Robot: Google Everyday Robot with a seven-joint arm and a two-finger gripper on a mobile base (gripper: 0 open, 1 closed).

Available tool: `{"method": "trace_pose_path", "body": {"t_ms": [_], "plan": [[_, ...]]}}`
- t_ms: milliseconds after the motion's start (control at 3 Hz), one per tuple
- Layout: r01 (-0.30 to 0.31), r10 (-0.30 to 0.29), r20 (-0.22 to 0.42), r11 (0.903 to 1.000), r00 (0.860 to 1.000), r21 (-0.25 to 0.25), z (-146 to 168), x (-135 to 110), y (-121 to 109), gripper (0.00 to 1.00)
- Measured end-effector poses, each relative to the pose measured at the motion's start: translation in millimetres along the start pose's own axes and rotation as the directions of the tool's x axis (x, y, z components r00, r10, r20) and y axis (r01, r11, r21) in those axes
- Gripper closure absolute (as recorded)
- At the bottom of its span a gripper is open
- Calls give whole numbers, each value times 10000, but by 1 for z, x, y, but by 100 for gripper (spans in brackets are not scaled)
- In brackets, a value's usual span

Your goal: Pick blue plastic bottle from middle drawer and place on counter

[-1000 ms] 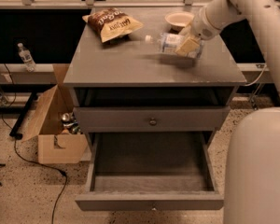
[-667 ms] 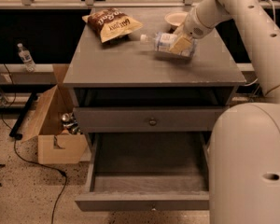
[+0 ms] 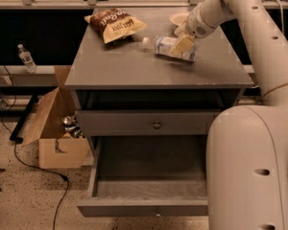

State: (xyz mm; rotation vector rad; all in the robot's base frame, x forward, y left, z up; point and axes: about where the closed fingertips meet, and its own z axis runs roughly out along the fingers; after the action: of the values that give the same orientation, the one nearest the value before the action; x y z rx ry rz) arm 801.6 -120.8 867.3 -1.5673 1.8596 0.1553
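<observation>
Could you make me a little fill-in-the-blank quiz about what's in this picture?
The small clear plastic bottle with a white cap lies on the grey ____.
The robot arm's gripper is right at this ____.
The deep grey wooden drawer below stands ____.
Missing words: counter; bottle; open.

Cream gripper (image 3: 183, 45) over the grey counter (image 3: 129, 67) clasps the pale-labelled blue plastic bottle (image 3: 164, 46); chip bag (image 3: 116, 25) brown.

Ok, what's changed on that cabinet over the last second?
The claw and the bottle under it shifted slightly left over the counter, and the arm swung further into view. The chip bag, bowl and open drawer stayed put.
</observation>
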Motion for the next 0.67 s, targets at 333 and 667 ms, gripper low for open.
{"method": "trace_pose_path", "body": {"t_ms": [333, 667], "plan": [[156, -144, 485, 9996, 9987, -227, -10, -11, 5, 0], [398, -401, 809, 9992, 9959, 48, -49, -18, 3, 0]]}}
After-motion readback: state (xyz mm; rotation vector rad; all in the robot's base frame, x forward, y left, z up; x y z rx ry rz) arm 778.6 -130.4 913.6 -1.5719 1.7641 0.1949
